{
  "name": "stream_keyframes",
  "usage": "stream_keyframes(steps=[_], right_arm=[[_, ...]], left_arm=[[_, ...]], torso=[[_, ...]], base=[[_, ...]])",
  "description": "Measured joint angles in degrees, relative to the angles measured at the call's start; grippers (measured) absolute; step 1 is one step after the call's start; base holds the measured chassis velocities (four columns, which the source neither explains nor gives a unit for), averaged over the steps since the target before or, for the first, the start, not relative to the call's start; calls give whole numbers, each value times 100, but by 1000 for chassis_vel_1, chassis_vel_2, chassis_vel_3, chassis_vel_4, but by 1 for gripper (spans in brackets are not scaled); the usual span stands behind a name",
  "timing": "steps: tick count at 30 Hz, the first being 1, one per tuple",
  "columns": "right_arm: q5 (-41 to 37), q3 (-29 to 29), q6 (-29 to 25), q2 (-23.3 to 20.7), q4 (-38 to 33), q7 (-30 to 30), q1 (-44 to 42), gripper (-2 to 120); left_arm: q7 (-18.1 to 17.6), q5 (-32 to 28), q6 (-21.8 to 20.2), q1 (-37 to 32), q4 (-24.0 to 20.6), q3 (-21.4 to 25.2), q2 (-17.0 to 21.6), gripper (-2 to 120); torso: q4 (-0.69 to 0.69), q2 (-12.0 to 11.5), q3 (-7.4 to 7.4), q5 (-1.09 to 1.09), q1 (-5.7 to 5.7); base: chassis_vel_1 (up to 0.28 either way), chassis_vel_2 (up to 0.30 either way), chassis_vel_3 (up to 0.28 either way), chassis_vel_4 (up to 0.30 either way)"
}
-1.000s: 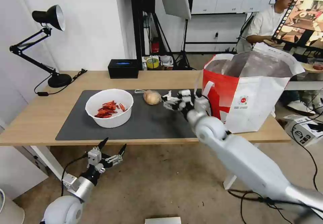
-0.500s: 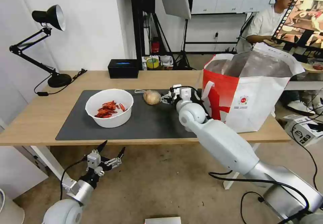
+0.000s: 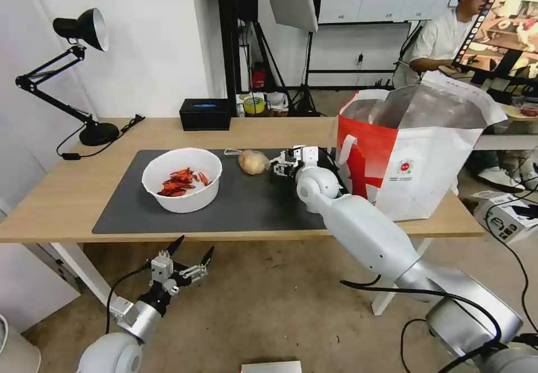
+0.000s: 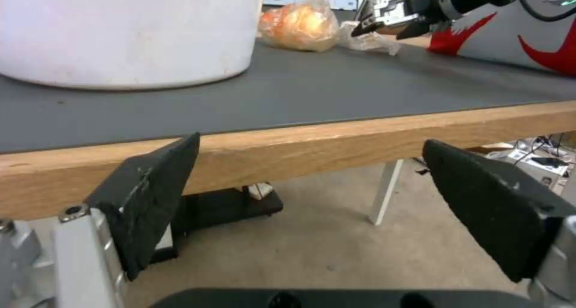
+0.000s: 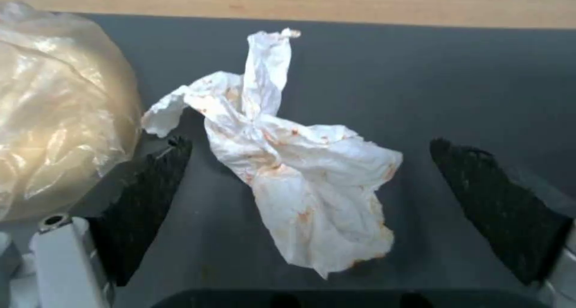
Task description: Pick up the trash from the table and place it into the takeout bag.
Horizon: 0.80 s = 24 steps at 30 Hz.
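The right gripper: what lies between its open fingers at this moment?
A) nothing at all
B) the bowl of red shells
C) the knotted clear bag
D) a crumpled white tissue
D: the right gripper is open over the dark mat, its fingers astride the crumpled white tissue; the knotted clear bag sits just beside.

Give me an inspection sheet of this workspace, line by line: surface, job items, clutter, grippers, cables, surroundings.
Surface: wood table with dark grey mat.
Job's things: bowl of crayfish shells; knotted bag; stained tissue; takeout bag open at the table's right end.
Clutter: black box, desk lamp.
Grippers: right gripper open, fingers straddling the tissue; left gripper open, below the table edge.
Cables: lamp cord on the table; arm cables over the floor.
Surroundings: light stands, cardboard box.
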State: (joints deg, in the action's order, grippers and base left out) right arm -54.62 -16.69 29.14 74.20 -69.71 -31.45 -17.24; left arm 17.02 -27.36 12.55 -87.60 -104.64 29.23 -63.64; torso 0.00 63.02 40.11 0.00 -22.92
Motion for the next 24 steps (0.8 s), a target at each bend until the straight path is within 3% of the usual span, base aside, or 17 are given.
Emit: stream_keyframes(steps=[5, 9, 17, 22, 24], right_arm=[[-3, 25, 36, 78, 133, 46, 25, 100], [-32, 27, 64, 93, 210, 63, 35, 91], [-212, 35, 171, 58, 219, -19, 54, 57], [-263, 35, 173, 38, 201, -19, 68, 45], [-352, 29, 177, 7, 136, 7, 69, 32]], left_arm=[[1, -84, 13, -20, -4, -19, 0, 100], [1, -117, 14, -30, -10, -25, 1, 100], [-4, -161, 16, -37, -60, -68, 14, 100], [-6, -156, 16, -37, -62, -81, 9, 100], [-12, -143, 19, -39, -62, -89, -7, 100]], torso=[[1, 1, 0, 0, 0], [0, 1, 0, 0, 0], [-1, 1, -1, 0, 1], [0, 1, -1, 0, 1], [1, 0, 0, 0, 1]], base=[[0, 0, 0, 0], [0, 0, 0, 0], [0, 0, 0, 0], [0, 0, 0, 0], [0, 0, 0, 0]])
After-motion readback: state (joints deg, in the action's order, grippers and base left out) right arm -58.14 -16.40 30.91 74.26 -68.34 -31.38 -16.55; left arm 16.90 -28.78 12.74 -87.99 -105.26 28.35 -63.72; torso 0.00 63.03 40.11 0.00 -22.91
